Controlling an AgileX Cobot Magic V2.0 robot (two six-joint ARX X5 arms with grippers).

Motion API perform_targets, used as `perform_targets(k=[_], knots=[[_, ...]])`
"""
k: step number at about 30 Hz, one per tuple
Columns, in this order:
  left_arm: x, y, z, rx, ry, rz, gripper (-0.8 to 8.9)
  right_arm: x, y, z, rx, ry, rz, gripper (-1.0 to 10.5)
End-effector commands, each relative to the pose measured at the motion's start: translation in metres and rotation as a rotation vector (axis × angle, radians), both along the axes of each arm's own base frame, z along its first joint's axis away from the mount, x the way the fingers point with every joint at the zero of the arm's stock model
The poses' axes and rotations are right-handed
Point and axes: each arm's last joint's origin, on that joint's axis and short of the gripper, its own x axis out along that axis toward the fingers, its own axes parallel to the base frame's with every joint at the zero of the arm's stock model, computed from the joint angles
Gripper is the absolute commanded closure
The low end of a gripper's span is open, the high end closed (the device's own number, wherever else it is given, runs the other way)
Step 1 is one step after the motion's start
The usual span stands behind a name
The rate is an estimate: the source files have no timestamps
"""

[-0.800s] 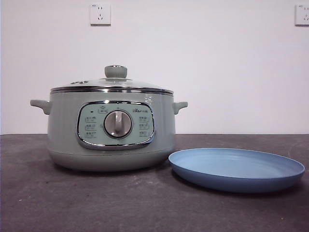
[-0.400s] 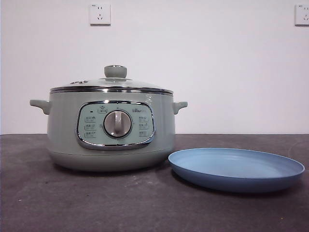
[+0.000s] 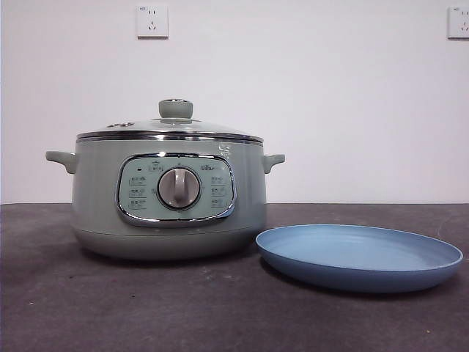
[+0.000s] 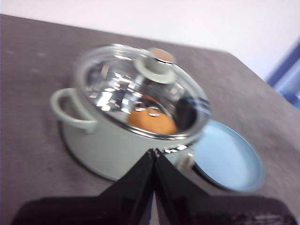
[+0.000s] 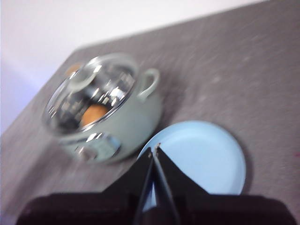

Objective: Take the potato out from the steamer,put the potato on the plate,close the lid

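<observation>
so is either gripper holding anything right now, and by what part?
Nothing is held. The left gripper and right gripper are both shut on nothing, above the table. The lid sits on the steamer, knob ungrasped.

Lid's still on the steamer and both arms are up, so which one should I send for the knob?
Left, probably. Its shut gripper looks straight at the steamer and the lid. The right gripper, also shut, points toward the plate, handier for receiving the potato.
</observation>
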Motion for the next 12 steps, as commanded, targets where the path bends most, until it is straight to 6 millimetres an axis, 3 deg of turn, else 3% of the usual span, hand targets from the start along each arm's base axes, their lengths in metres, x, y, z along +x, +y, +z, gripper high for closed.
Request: perform_targets(k=[1, 6, 12], knots=[[0.005, -0.001, 0.012, 0.065, -0.009, -0.093, 8.22, 0.007, 0.003, 0.017, -0.083, -0.004, 0.114, 9.6], [0.008, -0.002, 0.028, 0.093, 0.05, -0.193, 8.22, 0.019, 0.008, 0.034, -0.123, 0.079, 0.226, 9.6], [0.007, -0.005, 0.039, 0.113, 0.094, -0.231, 8.19, 0.029, 0.013, 0.035, -0.134, 0.184, 0.276, 9.6]])
